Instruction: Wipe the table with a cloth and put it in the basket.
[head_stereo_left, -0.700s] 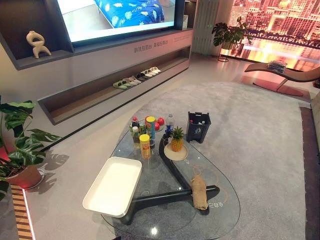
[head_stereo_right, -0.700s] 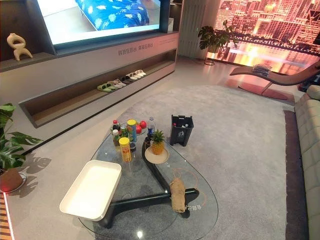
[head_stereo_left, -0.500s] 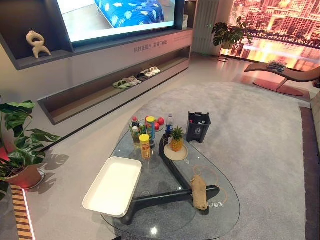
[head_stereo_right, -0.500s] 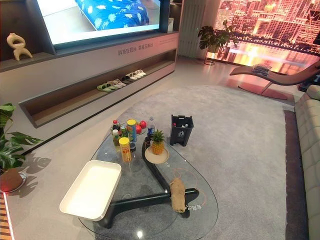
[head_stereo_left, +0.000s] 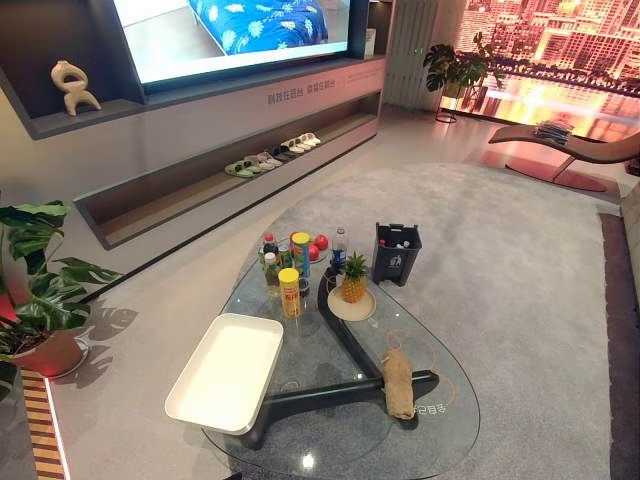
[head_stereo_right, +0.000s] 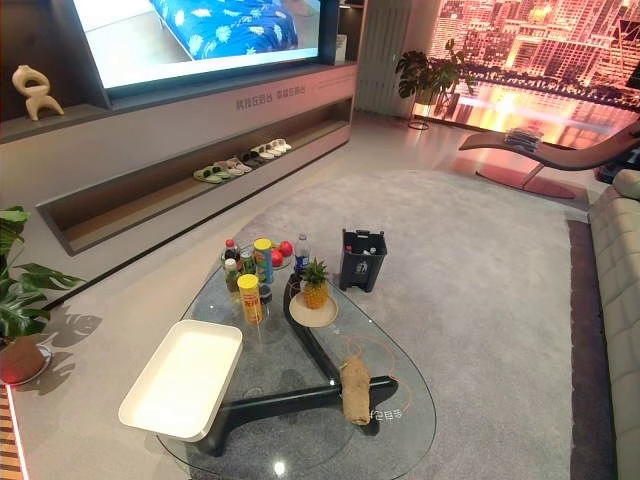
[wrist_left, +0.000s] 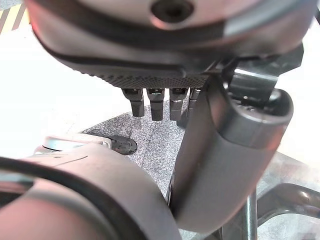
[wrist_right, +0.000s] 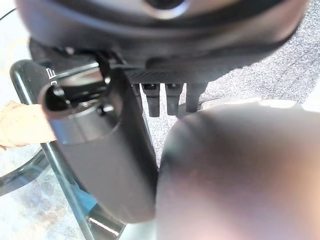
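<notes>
Currently the brown cloth (head_stereo_left: 398, 385) lies rolled on the near right part of the glass worktop (head_stereo_left: 450, 425), over its dark base. At the near left a white basket (head_stereo_left: 226, 371) sits on the worktop edge, well apart from the cloth. Farther back stand bottles (head_stereo_left: 270, 262), a yellow can (head_stereo_left: 289, 291) and a pineapple (head_stereo_left: 353, 277). The left robot hand (wrist_left: 160, 102) and right robot hand (wrist_right: 165, 97) both hang with fingers straight, holding nothing.
</notes>
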